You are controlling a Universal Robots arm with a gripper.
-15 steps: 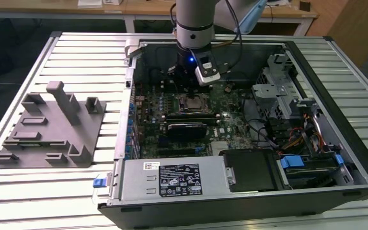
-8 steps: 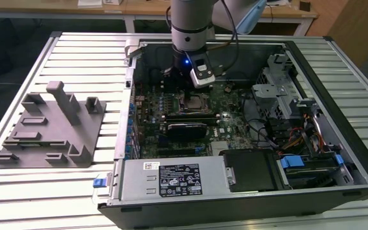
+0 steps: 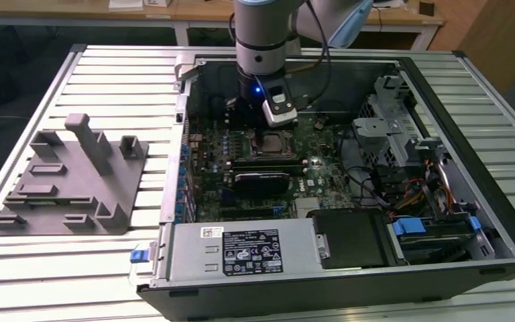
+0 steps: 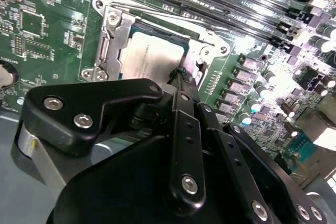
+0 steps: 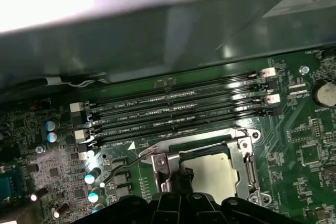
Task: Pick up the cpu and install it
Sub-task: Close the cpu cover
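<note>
The cpu (image 4: 155,56) was seen lying flat inside the metal socket frame (image 4: 111,35) on the green board (image 4: 42,24), directly below and just ahead of the tool (image 4: 181,75). The tool was set narrow, its tips close together with nothing held between them. It was placed at the cpu's nearest edge; whether contact was made could not be told. As a square, the cpu offered no long axis.
</note>
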